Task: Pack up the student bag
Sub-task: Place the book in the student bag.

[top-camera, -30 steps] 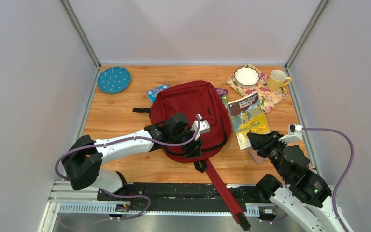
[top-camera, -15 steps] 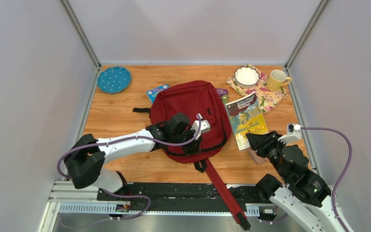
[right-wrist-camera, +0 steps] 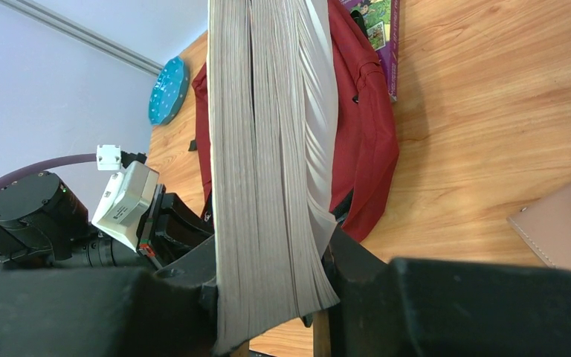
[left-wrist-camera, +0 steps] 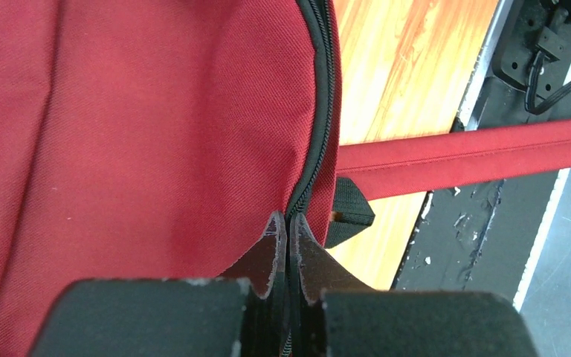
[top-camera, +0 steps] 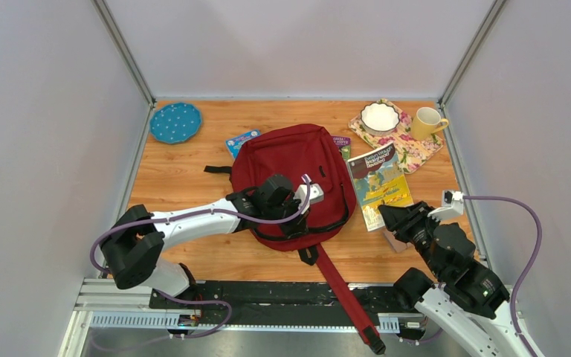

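The student bag [top-camera: 294, 178] lay flat on the wooden table [top-camera: 193, 175], about mid-width and nearer the left arm. Its long axis ran from the far side toward the robot and leaned slightly to the robot's right. The rounded end, ringed by the black zipper [left-wrist-camera: 326, 111], pointed at the near edge. One red strap [top-camera: 346, 297] trailed from that end over the table's near rail.

The left gripper [top-camera: 295, 223] sat on that near end. In the left wrist view its fingertips [left-wrist-camera: 276, 236] were pressed together on the zipper line, and the track ran into the seam between them. The pull tab itself was hidden. This hold was judged a pinch meant to work the zipper and open the compartment, which appeared closed along the visible stretch.

The right gripper [top-camera: 388, 217] was clamped on the near end of a thick paperback book [top-camera: 379, 184], just to the right of the bag. The right wrist view showed the page block [right-wrist-camera: 268, 149] filling the space between the jaws. The book's length lay roughly parallel to the bag, which was judged a staging pose until an opening existed.

A brown flat case [right-wrist-camera: 565, 223] lay beside the right gripper. Two thin booklets [top-camera: 241, 141] [top-camera: 342, 143] showed at the bag's far corners. Farther out were a blue plate [top-camera: 175, 123] at the far left, and a white bowl [top-camera: 380, 117] and a yellow mug [top-camera: 427, 122] by a floral cloth [top-camera: 416, 152].
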`<state>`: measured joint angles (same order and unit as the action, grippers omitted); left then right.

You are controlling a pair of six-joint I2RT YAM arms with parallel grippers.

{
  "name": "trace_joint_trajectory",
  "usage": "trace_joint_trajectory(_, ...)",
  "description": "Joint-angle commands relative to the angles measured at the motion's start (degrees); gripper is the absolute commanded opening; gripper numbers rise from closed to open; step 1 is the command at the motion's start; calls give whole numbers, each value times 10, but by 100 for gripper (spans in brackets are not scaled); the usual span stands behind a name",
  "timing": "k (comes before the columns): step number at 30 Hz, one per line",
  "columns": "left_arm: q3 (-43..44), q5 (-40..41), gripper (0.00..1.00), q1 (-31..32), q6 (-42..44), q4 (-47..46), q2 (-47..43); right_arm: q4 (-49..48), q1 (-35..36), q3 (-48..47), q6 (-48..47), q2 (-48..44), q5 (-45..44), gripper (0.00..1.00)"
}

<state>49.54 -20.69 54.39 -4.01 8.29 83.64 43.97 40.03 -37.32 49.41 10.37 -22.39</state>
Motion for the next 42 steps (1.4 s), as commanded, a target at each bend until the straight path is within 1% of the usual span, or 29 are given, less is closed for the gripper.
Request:
trace_joint_trajectory(1, 11, 42, 0, 3, -13, -30, -41, -61, 0, -8, 15, -6, -3, 0)
trace_joint_trajectory(5, 36, 110, 0, 3, -16, -25, -61, -36, 0, -15, 24, -16, -12, 0)
trace_joint_trajectory(10, 66, 154, 0, 3, -19, -7, -80, -25, 0, -32, 26, -23, -12, 0)
trace_joint_trajectory(12, 72, 168, 0, 3, -24, -15, -87, -17, 0, -41, 25, -10, 5, 0)
trace_joint_trajectory(16, 88, 196, 0, 3, -25, -18, -95, 3, 0, -60, 56, 7, 37, 0)
trace_joint_trajectory(19, 99, 206, 0, 3, -26, -23, -97, 8, 0, -60, 101, 5, 72, 0)
trace_joint_trajectory(21, 102, 223, 0, 3, -28, -30, -99, 10, 1, -62, 113, 11, 114, 0)
trace_joint_trajectory(22, 104, 224, 0, 3, -28, -34, -99, 10, 0, -60, 123, 18, 151, 0)
trace_joint_trajectory(25, 119, 230, 0, 3, -26, -33, -97, -7, 1, -44, 145, 28, 217, 0)
trace_joint_trajectory(26, 122, 244, 0, 3, -25, -31, -96, 1, 0, -42, 164, 30, 241, 0)
trace_joint_trajectory(28, 124, 264, 0, 3, -23, -34, -99, 3, 0, -32, 174, 24, 268, 0)
trace_joint_trajectory(34, 117, 317, 0, 3, -28, -71, -123, -1, 0, -21, 185, -28, 308, 0)
trace_joint_trajectory(37, 118, 337, 0, 3, -30, -79, -129, 25, 0, -41, 176, -32, 326, 0)
trace_joint_trajectory(38, 119, 338, 0, 3, -28, -80, -131, 47, 0, -46, 175, -31, 328, 0)
trace_joint_trajectory(39, 117, 339, 0, 3, -30, -96, -135, 55, 1, -48, 178, -29, 329, 0)
trace_joint_trajectory(42, 108, 335, 0, 4, -30, -128, -143, 50, 0, -25, 193, -21, 364, 0)
